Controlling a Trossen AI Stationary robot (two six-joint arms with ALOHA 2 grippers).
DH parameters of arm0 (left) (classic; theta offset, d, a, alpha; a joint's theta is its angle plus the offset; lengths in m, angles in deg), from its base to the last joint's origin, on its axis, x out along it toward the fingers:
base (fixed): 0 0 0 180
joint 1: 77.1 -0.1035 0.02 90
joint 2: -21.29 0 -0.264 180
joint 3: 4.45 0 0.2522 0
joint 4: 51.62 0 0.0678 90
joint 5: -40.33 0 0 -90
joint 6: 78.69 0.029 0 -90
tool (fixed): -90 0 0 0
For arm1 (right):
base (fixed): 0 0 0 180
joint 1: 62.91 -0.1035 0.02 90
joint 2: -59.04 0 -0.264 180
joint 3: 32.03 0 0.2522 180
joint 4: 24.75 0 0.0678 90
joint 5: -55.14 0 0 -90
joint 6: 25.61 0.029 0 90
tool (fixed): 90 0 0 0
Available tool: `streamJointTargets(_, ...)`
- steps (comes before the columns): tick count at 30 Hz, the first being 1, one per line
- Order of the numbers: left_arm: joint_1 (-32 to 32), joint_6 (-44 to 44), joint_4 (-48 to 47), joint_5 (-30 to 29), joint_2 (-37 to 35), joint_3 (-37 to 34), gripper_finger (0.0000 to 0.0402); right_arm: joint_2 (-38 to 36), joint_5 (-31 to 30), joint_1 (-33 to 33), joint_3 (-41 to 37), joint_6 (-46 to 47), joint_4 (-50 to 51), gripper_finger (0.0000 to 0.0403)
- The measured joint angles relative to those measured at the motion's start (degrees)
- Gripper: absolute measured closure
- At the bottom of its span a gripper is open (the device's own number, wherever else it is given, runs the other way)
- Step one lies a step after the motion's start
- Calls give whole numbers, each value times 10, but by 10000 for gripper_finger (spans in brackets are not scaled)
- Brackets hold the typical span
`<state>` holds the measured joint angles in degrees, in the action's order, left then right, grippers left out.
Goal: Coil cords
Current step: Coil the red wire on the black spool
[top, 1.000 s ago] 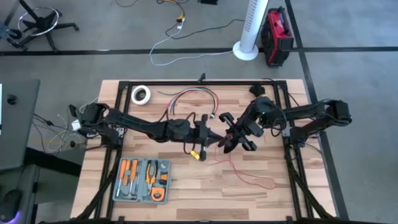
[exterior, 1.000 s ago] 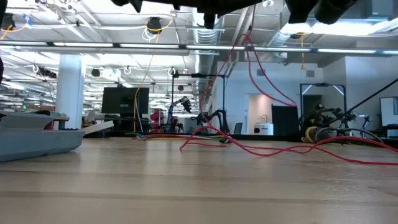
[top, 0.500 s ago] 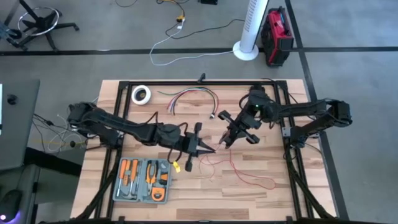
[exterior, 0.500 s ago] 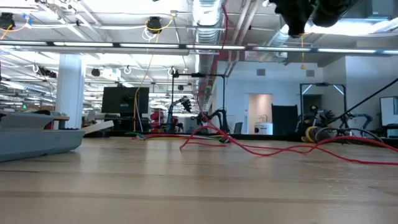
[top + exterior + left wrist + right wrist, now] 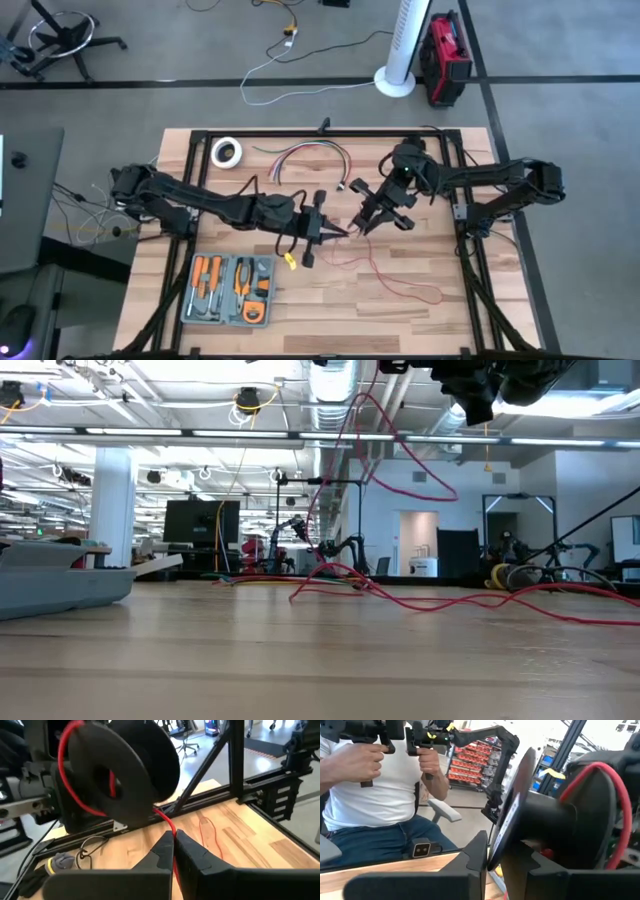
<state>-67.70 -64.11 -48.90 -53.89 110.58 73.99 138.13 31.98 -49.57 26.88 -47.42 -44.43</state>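
The left gripper pinches the red wire near mid-table, apparently to keep it taut and guide it onto the black spool clamped edgewise by the right gripper just beside it, while the wire's slack trails loose over the table.

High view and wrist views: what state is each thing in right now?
Red wire: partly wound, the rest loose on the table.
Spool: lifted, some wire on it.
Left gripper: shut on red wire.
Right gripper: shut on spool.
Tool case: open.
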Motion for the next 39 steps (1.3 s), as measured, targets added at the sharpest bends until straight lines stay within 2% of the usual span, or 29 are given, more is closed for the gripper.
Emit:
streamJointTargets(3,-4,-1,9,-1,0,0,401,0,-13,-1,0,16,2,354)
streamJointTargets(7,-4,17,45,-1,0,0,401,0,-14,-1,0,-3,27,393)
streamJointTargets(21,-6,60,76,-17,-5,14,401,1,-41,11,-1,-66,148,401)
streamJointTargets(26,-12,60,67,-41,-4,14,401,1,-41,6,-1,-72,164,401)
streamJointTargets(33,-21,117,62,-84,-7,14,401,1,-41,-21,-2,-101,209,402)
streamJointTargets(39,-42,104,63,-55,-1,13,401,1,-42,-45,-2,-99,195,402)
